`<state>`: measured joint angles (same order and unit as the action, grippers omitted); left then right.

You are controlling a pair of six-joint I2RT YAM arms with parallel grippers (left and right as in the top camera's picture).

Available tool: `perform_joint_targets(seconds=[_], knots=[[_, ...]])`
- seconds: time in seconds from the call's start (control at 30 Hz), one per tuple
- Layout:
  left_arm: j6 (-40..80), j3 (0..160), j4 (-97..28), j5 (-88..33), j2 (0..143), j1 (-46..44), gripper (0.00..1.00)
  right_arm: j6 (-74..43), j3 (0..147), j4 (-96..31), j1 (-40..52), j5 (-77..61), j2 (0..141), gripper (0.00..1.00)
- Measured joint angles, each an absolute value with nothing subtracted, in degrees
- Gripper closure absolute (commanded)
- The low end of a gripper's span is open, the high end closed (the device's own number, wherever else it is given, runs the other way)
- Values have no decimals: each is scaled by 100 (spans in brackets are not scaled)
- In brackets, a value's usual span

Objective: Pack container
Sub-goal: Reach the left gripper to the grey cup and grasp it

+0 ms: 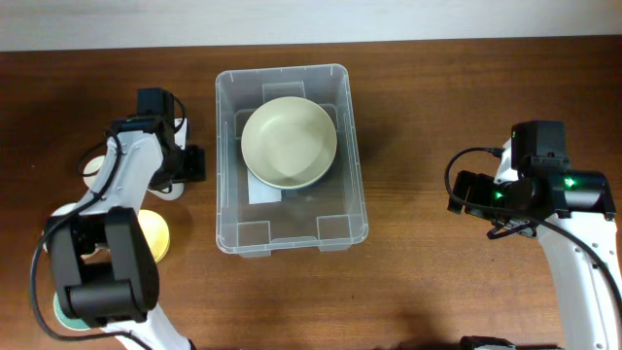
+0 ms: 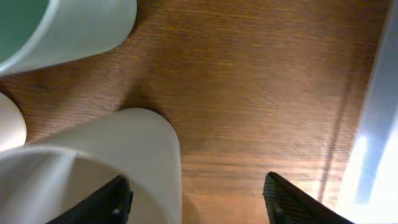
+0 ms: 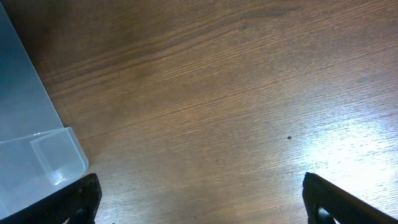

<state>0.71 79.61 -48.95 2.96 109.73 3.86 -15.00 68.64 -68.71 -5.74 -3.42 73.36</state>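
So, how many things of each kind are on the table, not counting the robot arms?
Clear rectangular plastic container: 1
Pale green round bowl inside it: 1
Other round bowls left of it, partly hidden: at least 4
Total: at least 6

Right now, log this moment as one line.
container: one pale bowl inside | left hand: open, at white bowl rim | right hand: open, empty, over table

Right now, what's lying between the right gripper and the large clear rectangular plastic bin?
Nothing: only bare brown wooden table lies between the right gripper and the large clear rectangular plastic bin, as the overhead view shows.
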Motion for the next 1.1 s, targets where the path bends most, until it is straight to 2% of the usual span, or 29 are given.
perform_joint_targets(seconds=[0.1,0.17,0.3,0.43,0.6,0.77,0.87,1.1], knots=[[71,7970,-4856,364,11222,386,52,-1496,6864,-6871,-574,-342,7336,1],[84,7972,-4871,373,11402,386,54,-1500,6864,-6871,-574,-338,7336,1],[91,7972,-4877,392,11476,386,66,-1498,6864,-6873,-574,-316,7336,1],[93,7975,-4877,395,11476,386,69,-1500,6864,-6873,-574,-301,7336,1],[104,8014,-4877,397,11426,386,87,-1498,6864,-6871,-574,-301,7336,1],[108,8027,-4912,412,11260,386,92,-1503,6864,-6873,-574,-301,7336,1],[108,8027,-4963,410,11257,386,100,-1498,6864,-6873,-574,-301,7336,1],[110,8044,-5070,412,11192,386,99,-1500,6864,-6873,-574,-298,7336,1]])
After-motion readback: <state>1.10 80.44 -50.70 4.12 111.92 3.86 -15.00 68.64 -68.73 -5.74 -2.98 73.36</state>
